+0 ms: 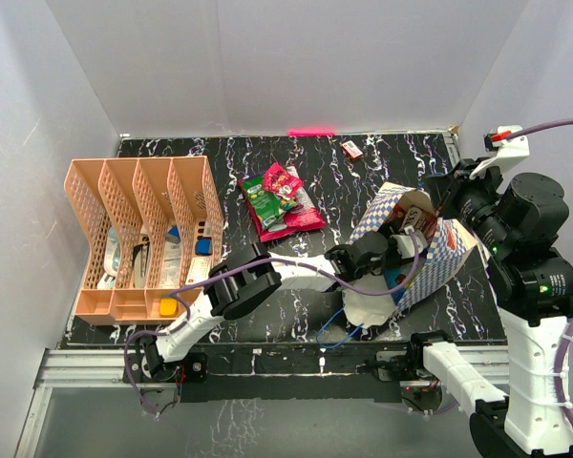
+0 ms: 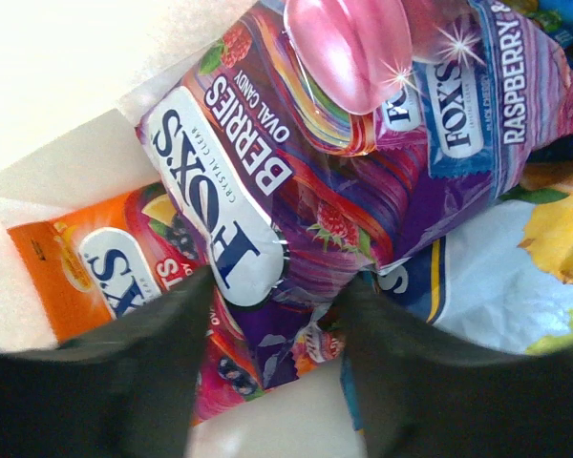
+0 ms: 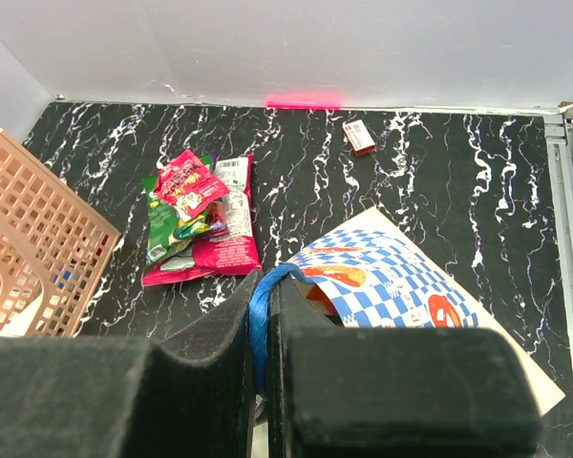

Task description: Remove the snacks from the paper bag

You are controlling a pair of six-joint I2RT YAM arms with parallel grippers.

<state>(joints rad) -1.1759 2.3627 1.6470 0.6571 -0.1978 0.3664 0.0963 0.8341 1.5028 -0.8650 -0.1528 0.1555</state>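
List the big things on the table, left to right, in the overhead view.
organizer → pile of snacks → paper bag

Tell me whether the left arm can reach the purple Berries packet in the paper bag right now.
Probably yes. The left tool is inside the paper bag, open, fingers either side of the purple Berries packet with nothing covering it. The right tool pinches the blue handle.
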